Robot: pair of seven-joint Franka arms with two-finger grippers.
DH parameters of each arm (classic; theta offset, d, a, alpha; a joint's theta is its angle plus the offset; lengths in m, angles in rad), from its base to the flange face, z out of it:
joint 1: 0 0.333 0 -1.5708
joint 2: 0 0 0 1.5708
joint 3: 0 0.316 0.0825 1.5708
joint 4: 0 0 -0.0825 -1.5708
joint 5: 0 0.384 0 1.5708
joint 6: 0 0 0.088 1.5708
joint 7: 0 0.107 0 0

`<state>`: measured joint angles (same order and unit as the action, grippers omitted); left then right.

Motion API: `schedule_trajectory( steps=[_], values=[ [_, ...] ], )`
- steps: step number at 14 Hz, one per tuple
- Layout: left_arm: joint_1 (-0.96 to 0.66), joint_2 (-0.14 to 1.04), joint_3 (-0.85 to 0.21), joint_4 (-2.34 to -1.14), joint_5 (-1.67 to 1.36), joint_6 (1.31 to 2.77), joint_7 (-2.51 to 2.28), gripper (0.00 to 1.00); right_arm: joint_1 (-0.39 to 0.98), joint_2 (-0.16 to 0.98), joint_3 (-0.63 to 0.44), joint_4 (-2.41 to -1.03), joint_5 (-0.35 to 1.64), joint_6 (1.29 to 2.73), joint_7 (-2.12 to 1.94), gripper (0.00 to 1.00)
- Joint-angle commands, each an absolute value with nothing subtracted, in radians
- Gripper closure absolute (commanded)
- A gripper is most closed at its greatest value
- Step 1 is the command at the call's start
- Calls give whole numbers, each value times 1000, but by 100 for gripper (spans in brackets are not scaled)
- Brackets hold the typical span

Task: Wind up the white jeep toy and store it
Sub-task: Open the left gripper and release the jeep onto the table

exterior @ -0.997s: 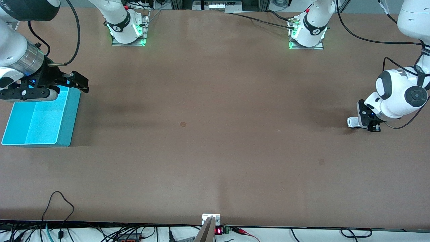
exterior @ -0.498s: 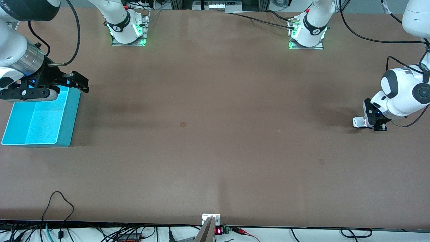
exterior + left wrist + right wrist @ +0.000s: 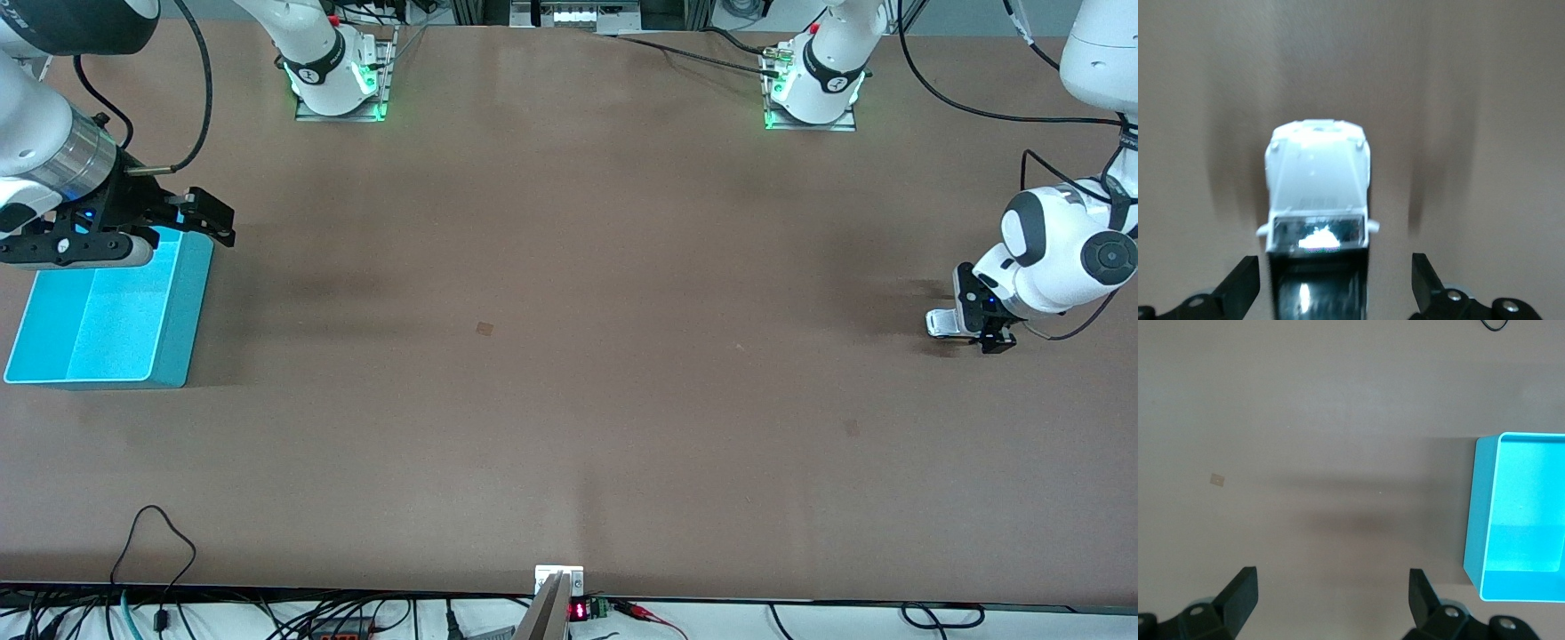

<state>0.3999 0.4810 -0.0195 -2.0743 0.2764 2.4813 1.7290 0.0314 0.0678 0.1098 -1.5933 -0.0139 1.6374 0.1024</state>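
Note:
The white jeep toy point(image 3: 1318, 180), with a white hood and a black roof and rear, stands on the table near the left arm's end; it also shows in the front view point(image 3: 940, 324). My left gripper point(image 3: 965, 329) is low over its black rear, and in the left wrist view the left gripper point(image 3: 1335, 283) has open fingers point(image 3: 1245, 283) on either side of the car with gaps. My right gripper point(image 3: 218, 220) is open and empty, held above the edge of the turquoise bin point(image 3: 182, 311). In the right wrist view the right gripper point(image 3: 1331, 600) is over bare table beside the bin point(image 3: 1478, 520).
The turquoise bin is empty and stands at the right arm's end of the table. Both arm bases point(image 3: 338, 76) stand along the table's back edge. Cables point(image 3: 160, 551) lie at the table's edge nearest the front camera.
The left gripper and the jeep shifted a little toward the left arm's end of the table, then came partly back. The right arm has not moved.

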Motion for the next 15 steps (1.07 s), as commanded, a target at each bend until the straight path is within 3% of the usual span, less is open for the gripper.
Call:
schedule_trajectory(
  steps=[1, 4, 9, 11, 15],
  values=[
    [413, 428, -72, -1985, 304, 2271, 1727, 0, 34, 74, 112, -1575, -17, 1632, 104, 0],
    [411, 425, -107, -1855, 290, 2059, 1669, 0, 34, 74, 112, -1574, -17, 1632, 103, 0],
    [405, 422, -184, -1714, 288, 1872, 1343, 0, 34, 74, 112, -1574, -17, 1632, 103, 0],
    [396, 414, -242, -1678, 288, 1838, 1216, 0, 34, 74, 112, -1574, -17, 1632, 103, 0],
    [385, 411, -354, -1511, 288, 1573, 863, 0, 34, 74, 112, -1574, -17, 1632, 104, 0]
  ],
)
